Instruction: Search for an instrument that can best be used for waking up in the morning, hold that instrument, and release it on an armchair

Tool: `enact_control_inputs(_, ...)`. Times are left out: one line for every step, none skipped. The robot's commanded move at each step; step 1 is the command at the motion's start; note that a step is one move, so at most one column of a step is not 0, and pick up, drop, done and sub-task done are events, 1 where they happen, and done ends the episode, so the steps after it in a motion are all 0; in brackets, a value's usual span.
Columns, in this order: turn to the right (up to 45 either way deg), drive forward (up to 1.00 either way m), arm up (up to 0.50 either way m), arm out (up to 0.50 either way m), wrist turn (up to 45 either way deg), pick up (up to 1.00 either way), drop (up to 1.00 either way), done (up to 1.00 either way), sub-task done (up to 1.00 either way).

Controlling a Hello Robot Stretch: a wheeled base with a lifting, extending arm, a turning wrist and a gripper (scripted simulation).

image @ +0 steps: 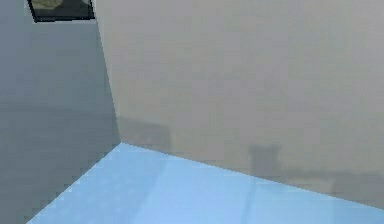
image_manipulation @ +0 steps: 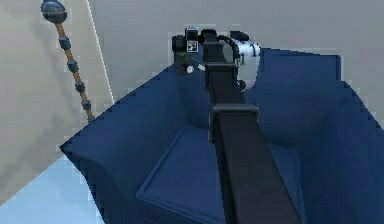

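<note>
Blue armchair (image_manipulation: 300, 110) under the dark arm (image_manipulation: 243, 150).

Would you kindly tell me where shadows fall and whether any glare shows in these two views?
Forward view: grey shadows lie low on the beige wall, the left wall is darker, and the pale floor has no glare. Arm side view: the armchair is softly lit, no glare, its seat lighter than its back.

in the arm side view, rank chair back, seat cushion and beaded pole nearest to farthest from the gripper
1. Chair back: just behind the gripper, at the view's top.
2. Seat cushion: below it, inside the armchair.
3. Beaded pole: at the view's left, outside the armchair.
</note>
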Motion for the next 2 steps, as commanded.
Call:
enact_control_inputs(0.0, 0.0, -0.22, 0.0, 0.0, 0.0, 0.0, 0.0, 0.0)
enact_control_inputs(0.0, 0.0, -0.32, 0.0, 0.0, 0.0, 0.0, 0.0, 0.0)
